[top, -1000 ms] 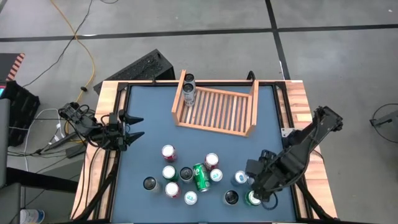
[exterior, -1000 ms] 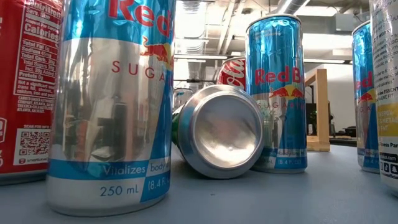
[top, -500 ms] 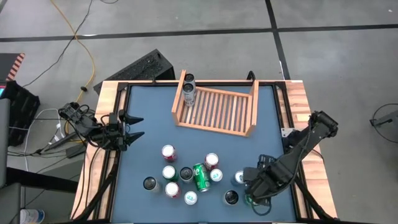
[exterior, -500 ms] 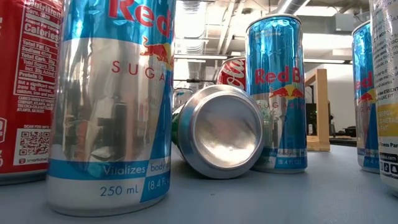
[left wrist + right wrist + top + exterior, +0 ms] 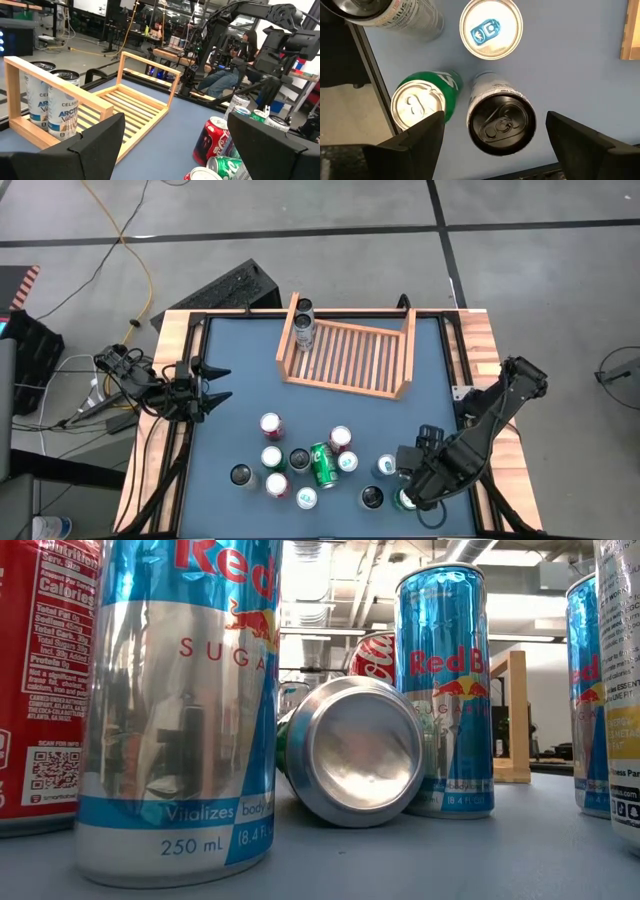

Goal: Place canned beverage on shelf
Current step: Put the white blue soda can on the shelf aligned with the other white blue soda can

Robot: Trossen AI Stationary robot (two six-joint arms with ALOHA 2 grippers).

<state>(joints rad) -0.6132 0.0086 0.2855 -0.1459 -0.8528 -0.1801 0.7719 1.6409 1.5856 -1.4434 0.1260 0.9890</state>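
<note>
Shifted slightly since a moment ago, right claw [image 5: 490, 145] hovering wide open and empty over a black-topped can [image 5: 501, 122] beside a green can [image 5: 420, 102]. Left claw [image 5: 172, 145] open, empty, at the surface's [image 5: 235, 370] left edge, facing the shelf [image 5: 347, 358] at the far side. Green can partly hidden under the arm from above.

The shelf [image 5: 350, 355] sits at the far middle of the table [image 5: 230, 370], with two cans [image 5: 303, 322] standing in its left end, one behind the other. Nearer than the shelf, well apart from it, a cluster of cans [image 5: 300, 460] stands on the table, with one can lying on its side [image 5: 323, 465] in the middle of the cluster. The left gripper [image 5: 222, 384] hangs left of the shelf at the table's left edge, and the right gripper [image 5: 408, 495], fingers spread, hangs over the cans at the cluster's right end, nearer and to the right of the shelf.
</note>
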